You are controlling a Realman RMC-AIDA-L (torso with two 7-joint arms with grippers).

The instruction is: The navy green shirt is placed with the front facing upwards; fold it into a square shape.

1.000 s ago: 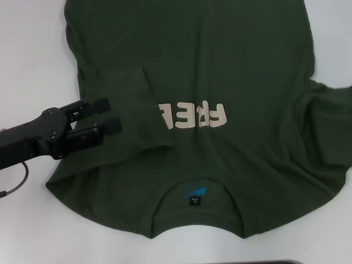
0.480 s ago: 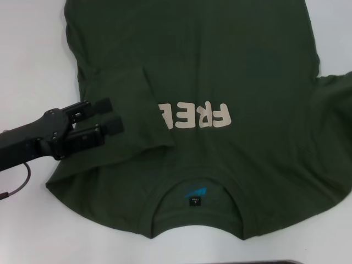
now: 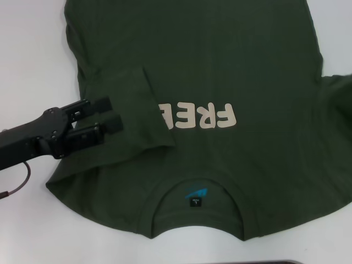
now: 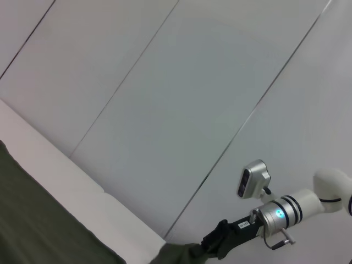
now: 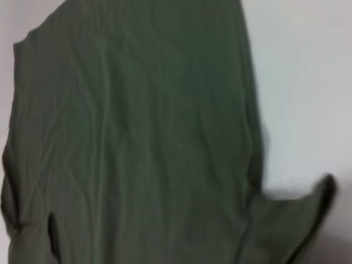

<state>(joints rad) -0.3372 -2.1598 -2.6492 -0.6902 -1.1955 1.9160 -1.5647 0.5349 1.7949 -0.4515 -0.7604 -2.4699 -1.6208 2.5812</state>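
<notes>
The left claw [image 3: 110,114] lies low over the folded-in left sleeve [image 3: 129,118] of the navy green shirt [image 3: 220,66], its two black fingers [image 3: 104,103] parted with nothing between them, so it is released and resting just above or on the cloth; which of the two cannot be told. The right claw [image 4: 223,242] shows only in the left wrist view, far across the bench [image 3: 27,49], where its dark fingers appear clenched on the shirt's right sleeve [image 3: 338,96], bunched at their tips. The shirt lies spread front up on the white bench, collar [image 3: 198,190] nearest the robot, its teal label [image 3: 196,193] showing, and the cream lettering [image 3: 198,116] partly covered by the folded left sleeve. The main risk seems to sit with the right side: if the right claw carries its sleeve across too low or too fast, it could drag the body of the shirt sideways and pull the left fold open, since nothing pins that fold down firmly. A thin grasp on bunched cloth could also slip mid-carry, dropping the sleeve in a crumpled heap. The left claw, lifting away carelessly, might snag the sleeve edge and flip it back out.
</notes>
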